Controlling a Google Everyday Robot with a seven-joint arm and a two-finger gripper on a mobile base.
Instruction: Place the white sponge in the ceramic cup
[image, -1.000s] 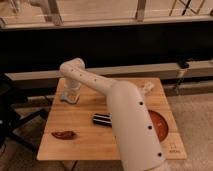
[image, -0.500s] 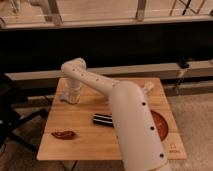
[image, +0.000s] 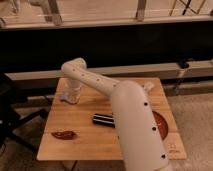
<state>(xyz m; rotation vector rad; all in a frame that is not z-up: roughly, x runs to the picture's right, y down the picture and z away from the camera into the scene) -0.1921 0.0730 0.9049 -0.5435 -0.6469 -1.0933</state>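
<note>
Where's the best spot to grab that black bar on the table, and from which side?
I'd grip the black bar across its narrow width, on its visible left half, coming straight down. It lies flat, lengthwise left to right, with bare table in front and behind; the arm hides its right end. The claw is at the table's back left.

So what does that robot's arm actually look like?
The arm is smooth, rounded and off-white, thick near the camera and slimmer further out, with small dark dots along it. No loose cables show. Its pale hand is at the far left of the wooden table.
</note>
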